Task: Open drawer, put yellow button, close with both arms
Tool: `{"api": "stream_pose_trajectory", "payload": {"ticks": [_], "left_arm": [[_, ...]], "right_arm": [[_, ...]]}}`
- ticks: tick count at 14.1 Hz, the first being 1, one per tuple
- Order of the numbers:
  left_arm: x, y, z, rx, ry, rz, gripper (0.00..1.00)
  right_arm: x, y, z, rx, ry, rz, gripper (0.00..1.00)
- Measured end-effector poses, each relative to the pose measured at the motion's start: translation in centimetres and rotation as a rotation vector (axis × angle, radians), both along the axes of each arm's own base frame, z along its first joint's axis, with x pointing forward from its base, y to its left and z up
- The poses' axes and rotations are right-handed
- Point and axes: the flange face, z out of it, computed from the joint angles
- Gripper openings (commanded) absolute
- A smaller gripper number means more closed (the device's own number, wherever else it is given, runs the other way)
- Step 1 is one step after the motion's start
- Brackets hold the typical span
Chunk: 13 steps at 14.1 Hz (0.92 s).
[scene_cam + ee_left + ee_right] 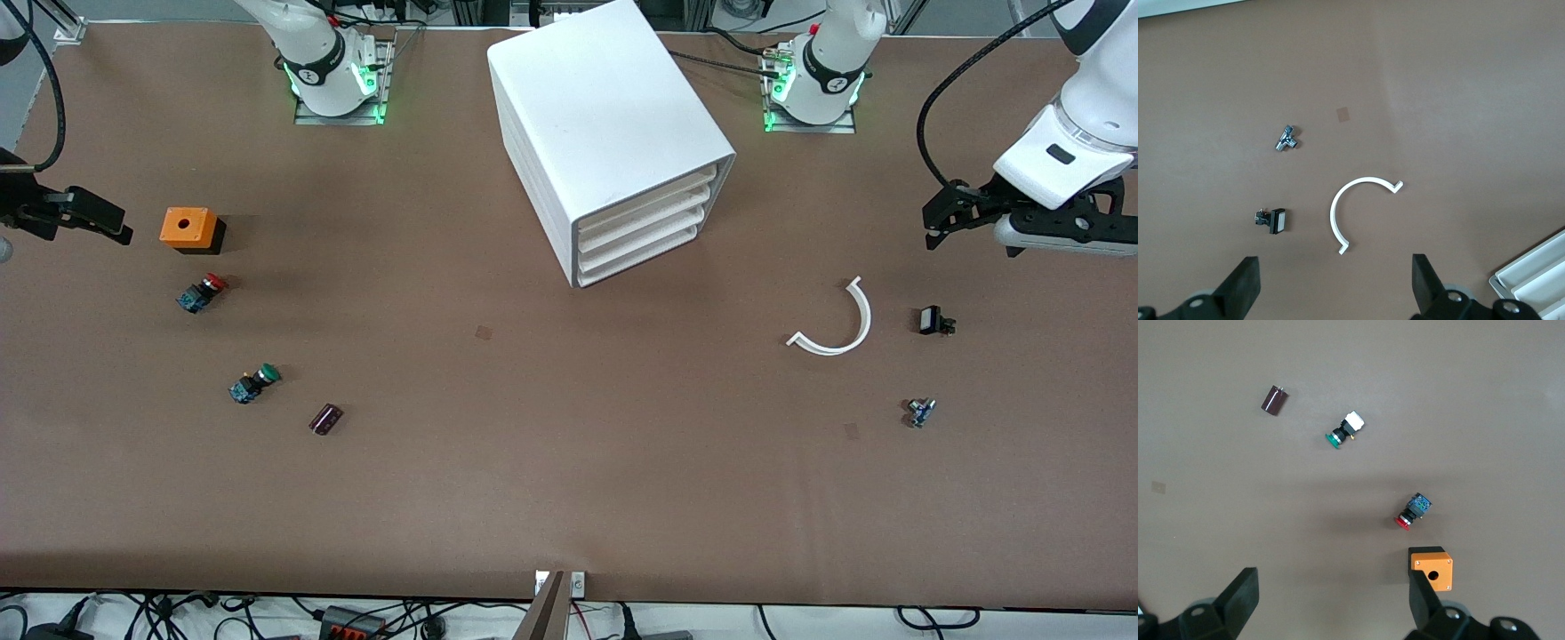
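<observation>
Drawer: uppermost drawer (647, 197) of the white cabinet (605, 116) sits pushed in, flush with the three below it.
Cabinet heading: its front is turned toward the front camera and partly toward the left arm's end of the surface (533, 462).
Yellow button: we find it in no view. Only a red-capped switch, a green-capped switch and a dark capacitor lie toward the right arm's end, near an orange box (187, 228).
Left pincer (942, 218): released and empty, fingers wide apart, over the left arm's end above a white curved strip (836, 324).
Right pincer (102, 218): released and empty, over the right arm's end beside the orange box.
Key relation: the drawer front faces the left arm's side, so we judge the left arm has the straighter line to it.
Open question: the button may already be inside the drawer; we cannot tell.
</observation>
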Motion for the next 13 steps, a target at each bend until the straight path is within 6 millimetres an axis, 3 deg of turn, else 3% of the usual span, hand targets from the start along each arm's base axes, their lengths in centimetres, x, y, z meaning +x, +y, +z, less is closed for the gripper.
{"api": "stream_pose_trajectory", "payload": {"ticks": [13], "left_arm": [[-0.6,-0.09,-0.12,0.006,0.075,0.001,1.0]], "right_arm": [[0.02,0.06,0.0,0.0,-0.001,0.001,1.0]]}}
